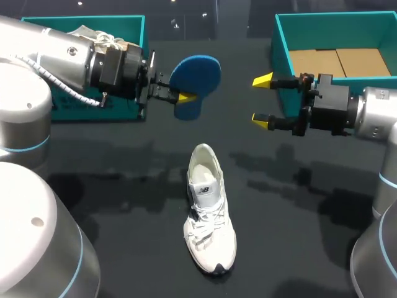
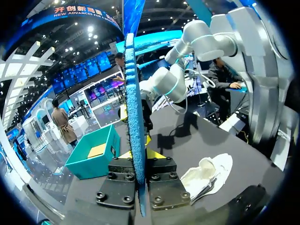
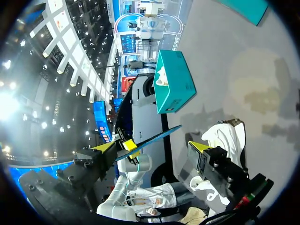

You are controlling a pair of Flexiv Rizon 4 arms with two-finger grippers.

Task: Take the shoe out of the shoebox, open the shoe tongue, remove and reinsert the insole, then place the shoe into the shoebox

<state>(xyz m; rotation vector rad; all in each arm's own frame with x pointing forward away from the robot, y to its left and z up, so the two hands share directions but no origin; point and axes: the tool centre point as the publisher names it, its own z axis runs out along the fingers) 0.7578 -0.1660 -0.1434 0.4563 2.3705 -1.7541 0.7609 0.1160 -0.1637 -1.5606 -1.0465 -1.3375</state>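
A white sneaker lies on the black table, toe toward the near edge, its opening empty. My left gripper is shut on the middle of a blue insole, held in the air behind the shoe. In the left wrist view the insole stands edge-on between the closed fingers, with the sneaker beside them. My right gripper hangs open and empty to the right of the insole. Its wrist view shows the insole edge-on beyond its spread tips, and the sneaker below.
An open teal shoebox with a cardboard floor stands at the back right, behind my right arm. A second teal box at the back left holds another white shoe. The same left box shows in the right wrist view.
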